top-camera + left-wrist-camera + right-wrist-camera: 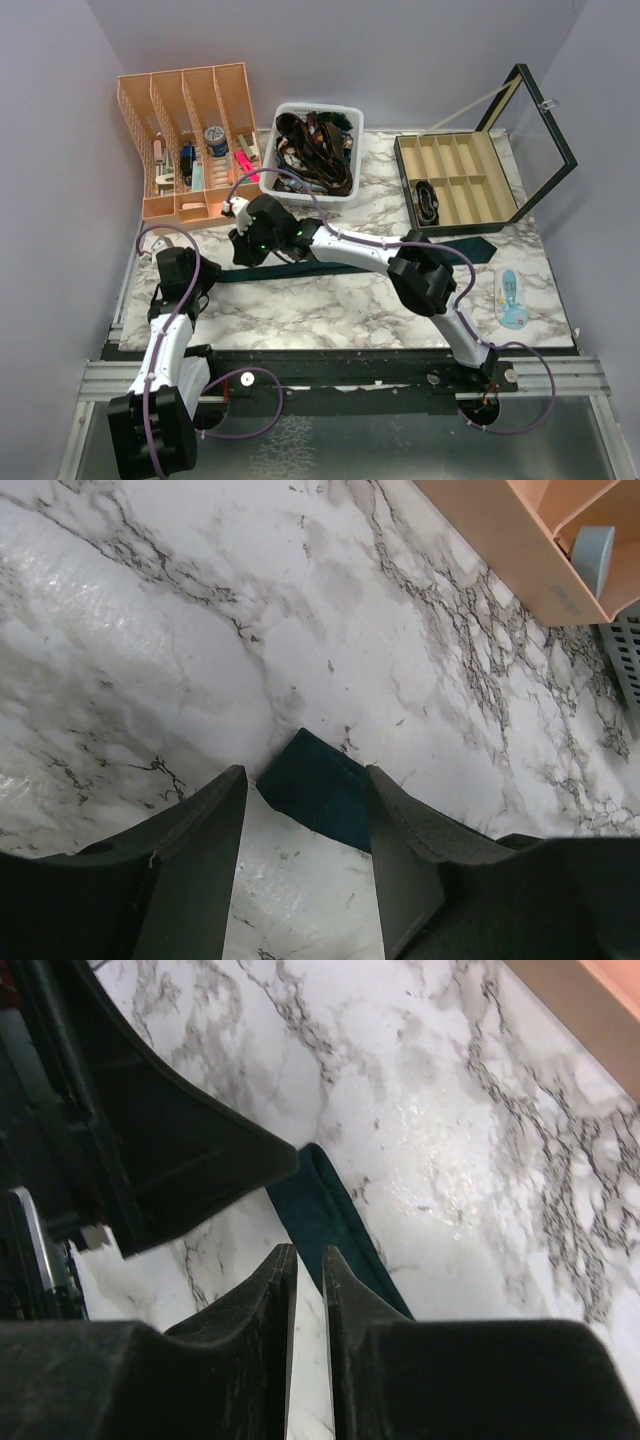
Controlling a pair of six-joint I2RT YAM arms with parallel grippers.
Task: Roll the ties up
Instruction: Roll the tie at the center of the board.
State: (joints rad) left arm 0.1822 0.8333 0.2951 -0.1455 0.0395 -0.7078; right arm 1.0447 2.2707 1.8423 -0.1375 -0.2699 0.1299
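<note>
Dark teal tie [320,785] lies flat and unrolled — narrow end left, pointed wide end apparently right.

Robot laboratory test cell: plain lilac-grey partition walls [60,120] enclose a marble-patterned table [330,310]; robot arms [165,350] bolted to an aluminium rail [100,378]; staged props: orange desk organiser [175,208], white basket [300,106], compartmented display box [480,195]

from the table's [330,310] middle, bare marble lies open toward 6 o'clock. the orange organizer [190,130] blocks 10, the white basket [315,150] 12, the open box [455,180] 2. the right arm [370,255] stretches over the tie [468,247] from 4 to 10.
</note>
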